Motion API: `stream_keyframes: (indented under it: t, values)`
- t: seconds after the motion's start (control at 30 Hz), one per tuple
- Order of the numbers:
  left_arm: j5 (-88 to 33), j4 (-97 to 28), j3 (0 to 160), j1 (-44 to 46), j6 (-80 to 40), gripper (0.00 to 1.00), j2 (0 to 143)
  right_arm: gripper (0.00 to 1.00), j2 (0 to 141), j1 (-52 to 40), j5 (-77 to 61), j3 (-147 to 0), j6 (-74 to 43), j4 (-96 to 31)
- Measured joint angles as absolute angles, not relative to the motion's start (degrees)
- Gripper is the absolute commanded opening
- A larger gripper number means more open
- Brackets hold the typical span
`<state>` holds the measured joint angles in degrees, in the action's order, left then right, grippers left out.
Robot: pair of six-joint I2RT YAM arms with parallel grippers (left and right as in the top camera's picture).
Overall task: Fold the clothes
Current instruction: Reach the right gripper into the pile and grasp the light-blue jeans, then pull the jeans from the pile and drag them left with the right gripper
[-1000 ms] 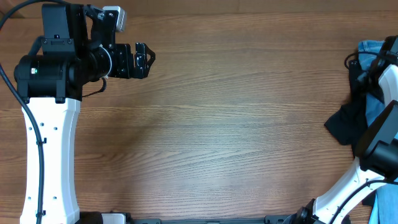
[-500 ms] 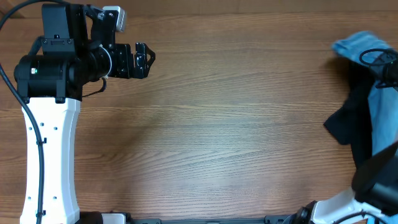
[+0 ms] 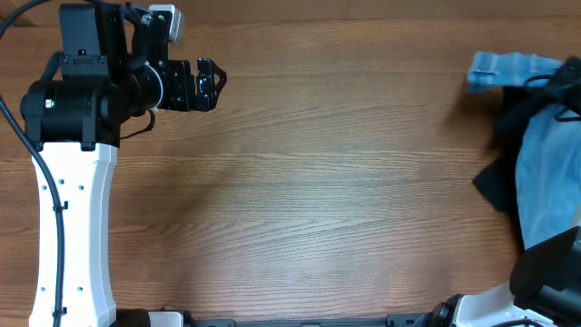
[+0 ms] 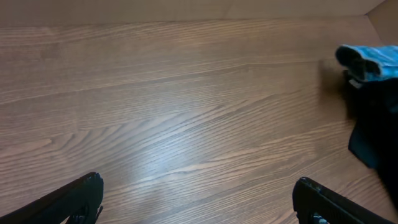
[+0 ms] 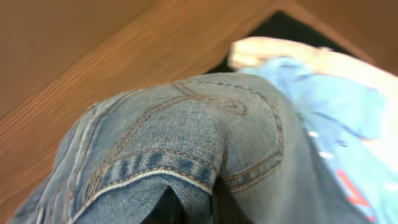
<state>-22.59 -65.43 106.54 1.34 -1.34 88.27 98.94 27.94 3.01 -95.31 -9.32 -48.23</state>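
Soft even light, motion-blurred jeans [image 3: 501, 69]

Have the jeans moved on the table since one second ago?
Yes. In the overhead view the jeans have reached further left, toward the middle of the table, while the corner of the black garment stays put.

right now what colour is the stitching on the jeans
Orange-tan on the jeans; right wrist view.

No word, label, brand, number or sign can be read in any view. The pale garment [image 5: 339, 118] beside the jeans [image 5: 186, 137] carries pink and blue printed marks, but they are too blurred to tell whether any of them are letters.
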Motion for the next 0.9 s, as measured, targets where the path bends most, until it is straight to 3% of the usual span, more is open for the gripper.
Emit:
stream_keyframes:
  t: [0.1,0.17,0.23,0.3,0.33,0.37,0.4,0.43,0.6,0.63,0.67,0.7,0.73,0.8,0.83,0.9]
  values:
    - [-22.59,-64.97,106.54,1.34,-1.32,1.00,88.27,0.06,98.94,31.22,3.86,-95.31,-11.33,-47.48]
    - [-22.59,-64.88,106.56,1.34,-1.34,1.00,88.27,0.18,98.94,33.06,3.81,-95.31,-12.14,-47.11]
    - [-22.59,-64.69,106.54,1.34,-1.34,1.00,88.27,0.21,98.91,34.41,3.40,-95.31,-12.84,-46.52]
    - [-22.59,-64.69,106.54,1.34,-1.34,1.00,88.27,0.04,98.89,34.52,3.36,-95.31,-12.95,-45.82]
    - [-22.59,-64.71,106.56,1.34,-1.34,1.00,88.27,0.06,98.85,34.44,3.16,-95.31,-12.99,-45.78]
    - [-22.59,-64.69,106.54,1.34,-1.34,1.00,88.27,0.26,98.85,34.41,3.14,-95.31,-13.28,-45.78]
    - [-22.59,-64.69,106.54,1.34,-1.32,1.00,88.27,0.20,98.85,34.41,3.18,-95.31,-13.26,-45.78]
    - [-22.59,-64.69,106.54,1.34,-1.34,1.00,88.27,0.04,98.85,34.46,3.16,-95.31,-13.15,-45.82]
    - [-22.76,-64.69,106.54,1.34,-1.34,1.00,88.27,0.05,98.85,34.46,2.98,-95.35,-13.30,-46.09]
    - [-22.79,-64.69,106.56,1.34,-1.34,1.00,88.27,0.29,98.85,34.46,2.87,-95.35,-13.28,-45.80]
    - [-22.79,-64.66,106.54,1.34,-1.34,1.00,88.27,0.38,98.85,34.46,2.76,-95.35,-13.32,-44.84]
    - [-22.81,-64.62,106.54,1.34,-1.34,1.00,88.27,0.15,98.85,34.46,2.55,-95.35,-13.76,-43.59]
    - [-22.87,-64.62,106.54,1.34,-1.34,1.00,88.27,0.09,98.85,34.48,2.57,-95.35,-12.93,-41.91]
    - [-23.00,-64.62,106.56,1.34,-1.34,1.00,88.27,0.33,98.83,34.50,2.39,-95.79,-12.78,-40.77]
    - [-23.03,-64.62,106.56,1.34,-1.34,1.00,88.27,0.04,98.78,34.52,2.37,-95.81,-12.93,-41.23]
    - [-23.24,-64.36,106.56,1.34,-1.34,1.00,88.27,0.04,98.74,34.57,2.42,-95.81,-12.58,-42.63]
